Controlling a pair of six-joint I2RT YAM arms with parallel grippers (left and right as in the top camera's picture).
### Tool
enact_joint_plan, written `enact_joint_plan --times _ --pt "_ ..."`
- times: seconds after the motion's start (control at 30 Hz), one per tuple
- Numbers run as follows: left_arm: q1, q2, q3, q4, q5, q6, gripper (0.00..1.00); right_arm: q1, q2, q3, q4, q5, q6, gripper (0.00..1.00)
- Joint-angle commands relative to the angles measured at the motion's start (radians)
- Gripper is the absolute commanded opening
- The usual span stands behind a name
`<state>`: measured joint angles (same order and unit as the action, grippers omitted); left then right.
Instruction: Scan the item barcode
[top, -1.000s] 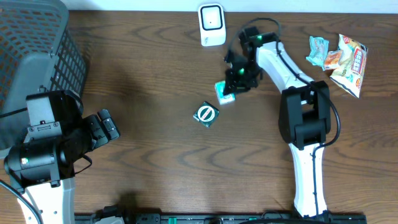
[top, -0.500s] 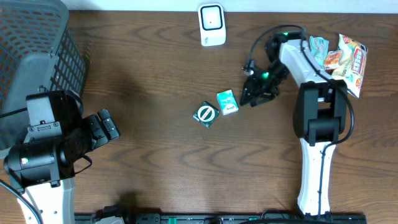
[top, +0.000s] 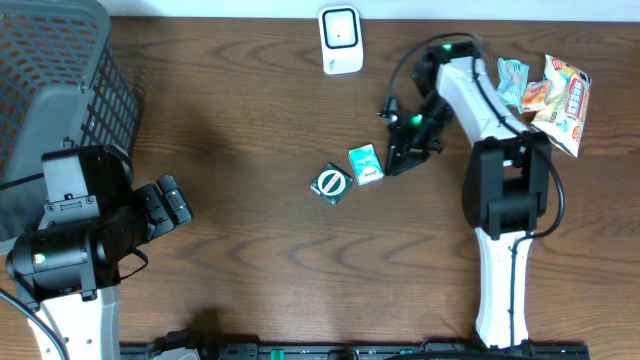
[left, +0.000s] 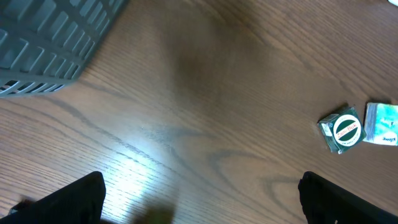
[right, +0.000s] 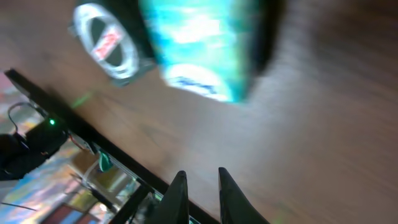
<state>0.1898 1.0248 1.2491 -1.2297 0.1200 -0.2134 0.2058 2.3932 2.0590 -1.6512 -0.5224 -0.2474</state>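
- Right pincer: I hold it low over the table with its fingers drawn almost together and nothing pinched between them. The wrist view shows a thin gap, with the teal packet and the dark box close in front of the fingers.
- Left pincer: I keep it spread wide and parked at my own left side, near the basket and well apart from the work.
- Item location: the teal packet lies flat on the table, just beside my right fingertips and not gripped. The dark box with the round emblem sits just beside its other edge.
- Scanner: it stands at the far edge of the table, well apart from the packet.
- Step in hand, as I judge it: acquiring the item. No scan appears possible yet, since the packet is on the wood and away from the scanner.
- Next move requires: spreading my right fingers, aligning them across the packet's narrow sides and closing firmly.
- Caution: the neighbouring box crowds one side, so I approach from the free edges.
- After the grip: lift and turn the barcode face toward the scanner window. I cannot tell which face carries it.
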Motion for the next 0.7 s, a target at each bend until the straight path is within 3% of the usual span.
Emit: enact_joint_plan --times 0.0,0.23,0.47,0.67 --pt "0.005 0.0 -0.002 0.0 -0.016 -0.01 0.98 0.054 -0.086 0.016 0.01 -0.006 -0.015 0.1" --pt "0.005 0.0 -0.002 0.0 -0.016 -0.01 0.98 0.154 -0.089 -0.001 0.107 0.006 0.018 0.01" --pt "0.005 0.0 -0.002 0.0 -0.016 -0.01 0.98 0.228 -0.089 -0.038 0.273 0.216 0.277 0.01" --pt "0.005 0.0 -0.002 0.0 -0.016 -0.01 0.98 0.245 -0.089 -0.081 0.341 0.238 0.336 0.01"
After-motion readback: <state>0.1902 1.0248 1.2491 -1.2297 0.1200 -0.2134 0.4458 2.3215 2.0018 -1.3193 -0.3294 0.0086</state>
